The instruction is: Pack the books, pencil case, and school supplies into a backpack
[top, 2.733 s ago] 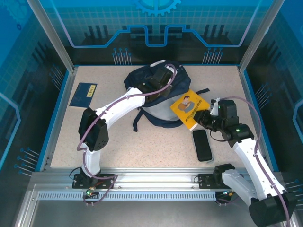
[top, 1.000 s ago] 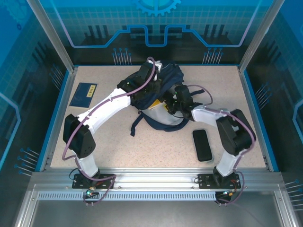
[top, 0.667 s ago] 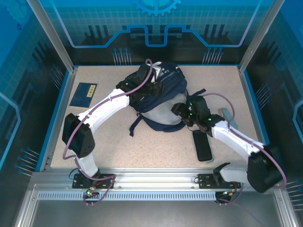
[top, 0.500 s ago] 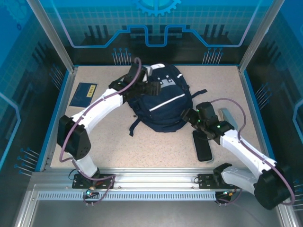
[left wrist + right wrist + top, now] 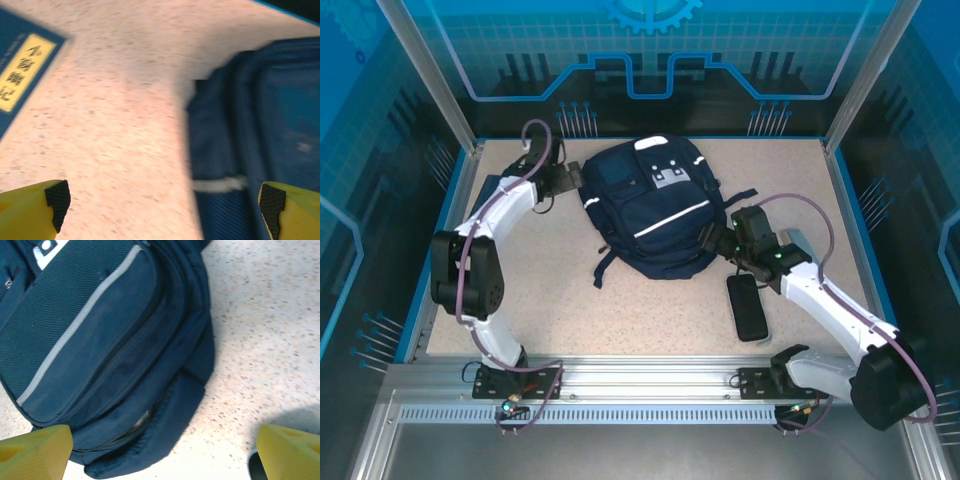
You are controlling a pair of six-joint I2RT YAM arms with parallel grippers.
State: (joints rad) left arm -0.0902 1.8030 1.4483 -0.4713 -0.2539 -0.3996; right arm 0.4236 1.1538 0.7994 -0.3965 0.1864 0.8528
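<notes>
Currently | one backpack | one navy book (yellow-labelled) | one black pencil case

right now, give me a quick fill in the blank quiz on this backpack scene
1. The navy book carries a ___ label.
2. The left gripper and the right gripper are both ___.
3. The backpack shows ___ reflective stripes.
4. The black pencil case lies nearest the ___ gripper.

Missing words: yellow; open; white; right
</notes>
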